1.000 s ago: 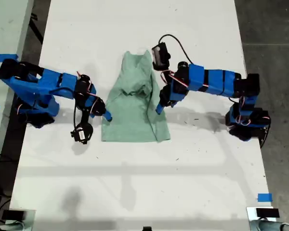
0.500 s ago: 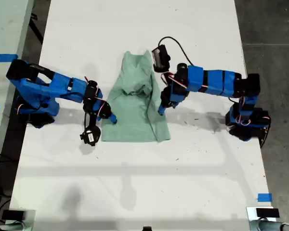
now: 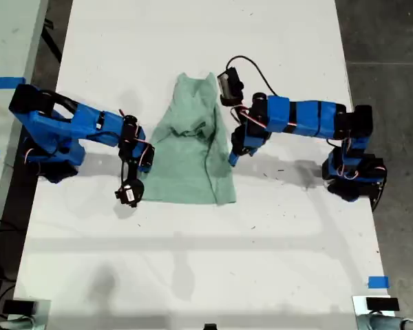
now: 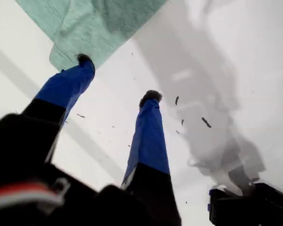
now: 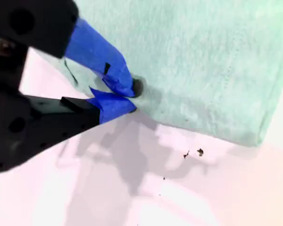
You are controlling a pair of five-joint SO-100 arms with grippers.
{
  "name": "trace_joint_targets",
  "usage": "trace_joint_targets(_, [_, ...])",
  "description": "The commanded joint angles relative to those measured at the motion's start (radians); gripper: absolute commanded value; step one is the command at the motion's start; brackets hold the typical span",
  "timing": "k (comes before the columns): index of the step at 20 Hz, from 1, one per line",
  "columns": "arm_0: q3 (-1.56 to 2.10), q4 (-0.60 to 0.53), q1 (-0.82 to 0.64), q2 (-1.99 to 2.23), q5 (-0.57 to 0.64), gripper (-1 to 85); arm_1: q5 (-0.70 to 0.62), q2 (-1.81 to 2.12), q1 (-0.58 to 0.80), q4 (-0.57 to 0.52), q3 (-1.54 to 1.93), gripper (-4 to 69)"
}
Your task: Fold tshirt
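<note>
Beside my first gripper (image 4: pixel 115 77)'s spread jaws lies the tshirt (image 3: pixel 190 152); my second gripper (image 5: pixel 132 96) pinches its edge.

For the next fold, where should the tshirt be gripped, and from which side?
Grip the tshirt at its two hem corners, toward the exterior view's bottom, coming in low from each outer side. That hem lies flat and straight on the table; the end toward that view's top is narrowed and bunched.
</note>
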Motion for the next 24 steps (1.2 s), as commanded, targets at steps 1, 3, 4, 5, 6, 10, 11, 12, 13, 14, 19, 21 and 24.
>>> trace_joint_targets(1, [0.011, -0.002, -0.017, 0.101, 0.006, 0.1, 0.005, 0.11, 0.011, -0.023, 0.0, 23.8])
trace_joint_targets(3, [0.071, 0.044, -0.048, 0.215, 0.015, 0.1, 0.008, 0.121, 0.011, -0.026, 0.011, 23.7])
trace_joint_targets(4, [0.098, 0.069, -0.06, 0.288, 0.02, 0.1, 0.009, 0.127, 0.011, -0.029, 0.02, 23.7])
trace_joint_targets(5, [0.11, 0.106, -0.067, 0.35, 0.021, 0.1, 0.009, 0.132, 0.011, -0.034, 0.028, 23.6])
trace_joint_targets(6, [0.11, 0.152, -0.075, 0.399, 0.021, 0.1, 0.011, 0.135, 0.011, -0.037, 0.034, 23.6])
trace_joint_targets(10, [0.091, 0.192, -0.074, 0.426, 0.025, 0.1, 0.012, 0.141, 0.011, -0.048, 0.038, 23.6])
trace_joint_targets(11, [0.044, 0.187, -0.058, 0.371, 0.025, 0.1, 0.012, 0.141, 0.009, -0.048, 0.04, 23.6])
trace_joint_targets(12, [-0.026, 0.186, -0.04, 0.302, 0.025, 0.1, 0.012, 0.143, 0.009, -0.048, 0.043, 23.6])
trace_joint_targets(13, [-0.11, 0.184, -0.025, 0.225, 0.031, 0.1, 0.014, 0.146, 0.008, -0.048, 0.044, 23.6])
trace_joint_targets(14, [-0.206, 0.186, -0.011, 0.147, 0.038, 0.1, 0.015, 0.147, 0.006, -0.048, 0.048, 23.6])
trace_joint_targets(19, [-0.793, 0.331, 0.041, -0.287, 0.078, 0.1, 0.031, 0.186, 0.0, -0.058, 0.091, 23.6])
trace_joint_targets(21, [-0.989, 0.397, 0.043, -0.454, 0.084, 0.1, 0.035, 0.209, -0.002, -0.069, 0.12, 23.6])
trace_joint_targets(24, [-1.058, 0.41, 0.012, -0.535, 0.098, 5.9, 0.043, 0.245, -0.003, -0.084, 0.164, 23.6])
